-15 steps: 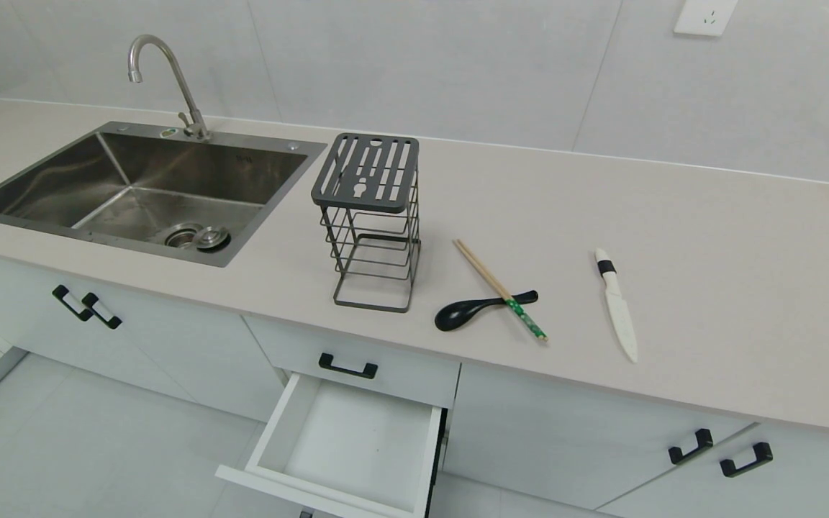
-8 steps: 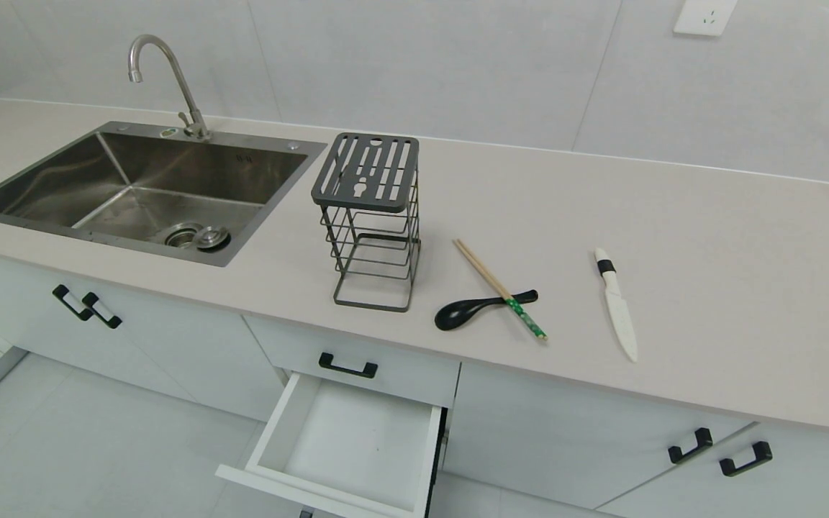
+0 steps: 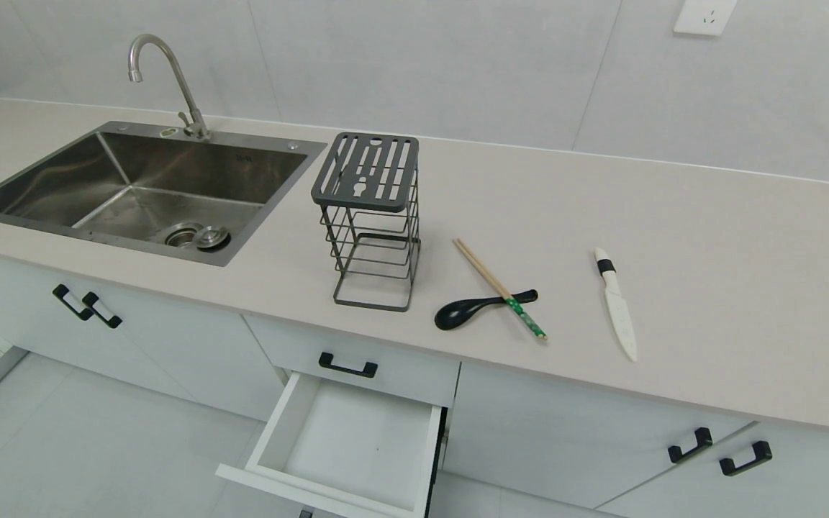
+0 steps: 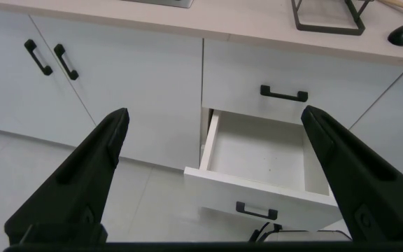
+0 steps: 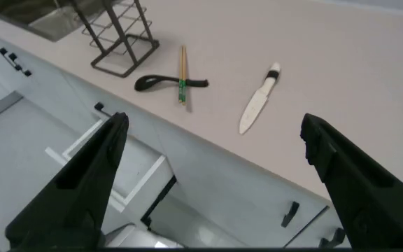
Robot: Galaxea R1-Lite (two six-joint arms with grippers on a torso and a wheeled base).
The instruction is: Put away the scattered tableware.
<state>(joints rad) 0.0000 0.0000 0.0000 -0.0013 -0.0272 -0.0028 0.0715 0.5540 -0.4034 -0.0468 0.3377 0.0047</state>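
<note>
Both pincers stood released: the left gripper (image 4: 215, 113) spread wide, facing the open drawer (image 4: 257, 157), the right gripper (image 5: 214, 120) facing the counter (image 5: 341, 49). There the chopsticks (image 5: 182, 63) lay across the black spoon (image 5: 149, 84) near the wire rack (image 5: 117, 38), with the white knife (image 5: 257, 105) apart. The head view took in the sink (image 3: 191, 165)

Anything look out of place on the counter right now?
The chopsticks lie crossed over the handle of the black spoon, the white knife lies loose to their right, and the drawer below stands open.
</note>
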